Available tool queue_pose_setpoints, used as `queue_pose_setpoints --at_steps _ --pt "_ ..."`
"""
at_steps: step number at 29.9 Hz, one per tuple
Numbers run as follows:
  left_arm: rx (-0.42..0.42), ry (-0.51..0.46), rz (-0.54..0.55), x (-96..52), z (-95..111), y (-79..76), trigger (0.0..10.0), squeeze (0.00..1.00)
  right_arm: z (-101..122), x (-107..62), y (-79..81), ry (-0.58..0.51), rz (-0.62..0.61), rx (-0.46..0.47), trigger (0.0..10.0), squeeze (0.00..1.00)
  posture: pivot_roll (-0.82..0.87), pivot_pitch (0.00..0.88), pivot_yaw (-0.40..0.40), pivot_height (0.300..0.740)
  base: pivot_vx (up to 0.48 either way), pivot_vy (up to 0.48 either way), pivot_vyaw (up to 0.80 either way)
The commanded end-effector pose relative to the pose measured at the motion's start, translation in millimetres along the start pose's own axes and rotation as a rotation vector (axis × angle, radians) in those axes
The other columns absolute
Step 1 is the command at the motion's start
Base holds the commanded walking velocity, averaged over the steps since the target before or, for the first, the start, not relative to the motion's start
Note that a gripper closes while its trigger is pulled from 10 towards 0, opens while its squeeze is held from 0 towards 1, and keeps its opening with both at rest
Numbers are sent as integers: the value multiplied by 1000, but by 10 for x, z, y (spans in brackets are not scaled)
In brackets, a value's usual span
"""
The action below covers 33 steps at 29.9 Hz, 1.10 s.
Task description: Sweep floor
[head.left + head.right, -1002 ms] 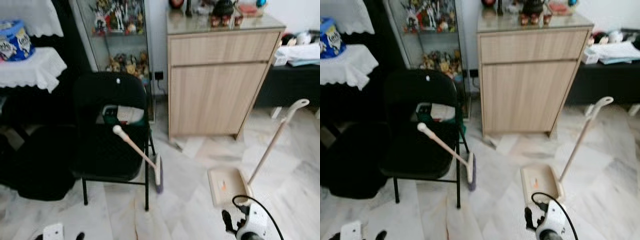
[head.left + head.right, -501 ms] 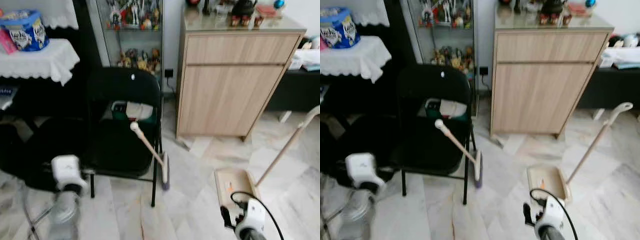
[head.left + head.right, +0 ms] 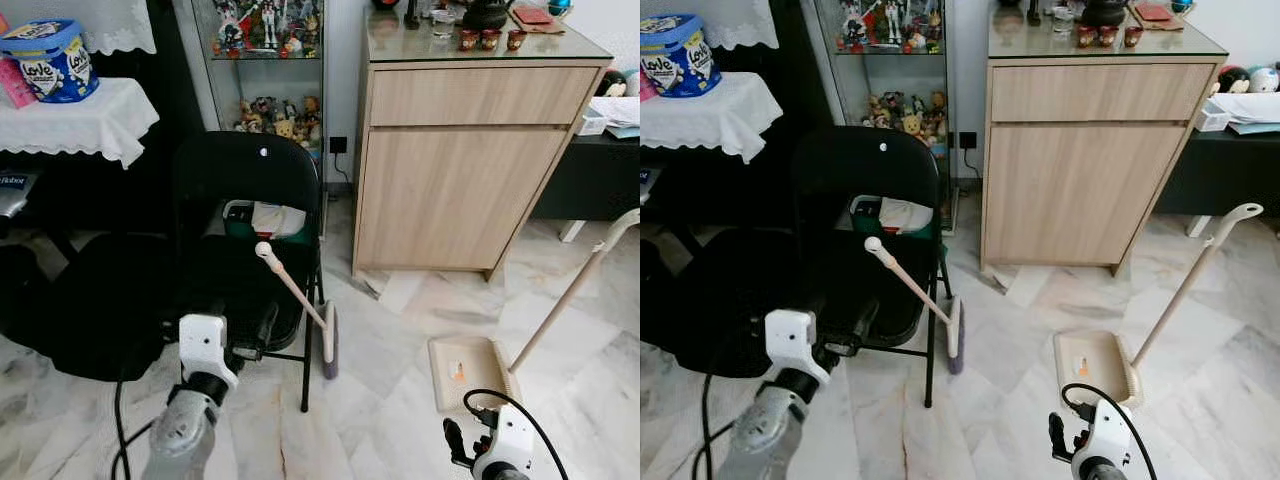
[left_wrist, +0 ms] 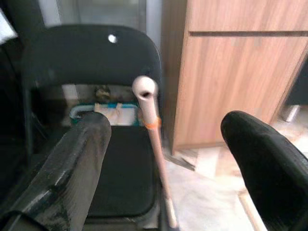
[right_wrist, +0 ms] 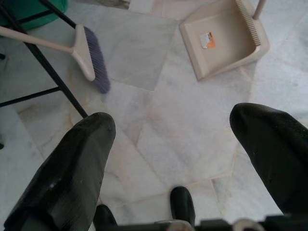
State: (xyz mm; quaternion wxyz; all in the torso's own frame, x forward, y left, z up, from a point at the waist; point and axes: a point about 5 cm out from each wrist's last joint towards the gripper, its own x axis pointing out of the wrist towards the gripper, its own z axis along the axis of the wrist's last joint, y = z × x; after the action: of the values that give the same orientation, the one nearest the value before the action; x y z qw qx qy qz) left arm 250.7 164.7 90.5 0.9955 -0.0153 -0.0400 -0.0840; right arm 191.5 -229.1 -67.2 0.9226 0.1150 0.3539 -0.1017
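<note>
A broom (image 3: 296,296) with a cream handle leans on the black folding chair (image 3: 245,180), its purple-bristled head (image 3: 328,350) on the marble floor. My left gripper (image 3: 256,334) is raised in front of the chair seat, open, a short way below and left of the handle. In the left wrist view the broom handle (image 4: 153,120) stands ahead, between the spread fingers (image 4: 82,159) and untouched. A cream dustpan (image 3: 465,368) with a long handle (image 3: 575,290) lies to the right. My right gripper (image 5: 173,120) hangs low and open over bare floor, near the dustpan (image 5: 224,41).
A wooden cabinet (image 3: 470,150) stands behind the dustpan, with a glass display case (image 3: 268,60) to its left. A white-clothed table (image 3: 75,115) with a blue tub is at far left. A black bag (image 3: 85,310) sits beside the chair. A dark low bench (image 3: 595,175) is at right.
My left arm has risen from the lower left and reached toward the chair and broom. The camera panned slightly. The right arm has stayed low.
</note>
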Motion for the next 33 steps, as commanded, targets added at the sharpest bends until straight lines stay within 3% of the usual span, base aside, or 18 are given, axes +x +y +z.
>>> queue_pose_setpoints --at_steps 1,2,8,13,18,33 --pt "14 27 109 -90 -14 286 10000 0 15 -1 -16 -11 -6 6 10000 0 27 35 31 740 0 0 0" --pt "53 39 153 -133 -26 437 10000 0 17 -1 -17 -12 -7 3 10000 0 27 35 31 740 0 0 0" --pt "85 90 204 -275 -151 648 10000 0 27 7 7 -11 6 -13 10000 0 42 36 24 740 0 0 0" --pt "48 95 187 -339 -218 587 10000 0 36 14 36 -12 23 -27 10000 0 22 16 9 740 0 0 0" --pt "43 72 149 -293 -196 509 10000 0 76 20 6 -18 20 -35 10000 0 27 0 2 740 0 0 0" --pt "28 67 148 -309 -214 468 10000 0 33 -17 -95 -20 -24 -7 10000 0 25 8 10 740 0 0 0"
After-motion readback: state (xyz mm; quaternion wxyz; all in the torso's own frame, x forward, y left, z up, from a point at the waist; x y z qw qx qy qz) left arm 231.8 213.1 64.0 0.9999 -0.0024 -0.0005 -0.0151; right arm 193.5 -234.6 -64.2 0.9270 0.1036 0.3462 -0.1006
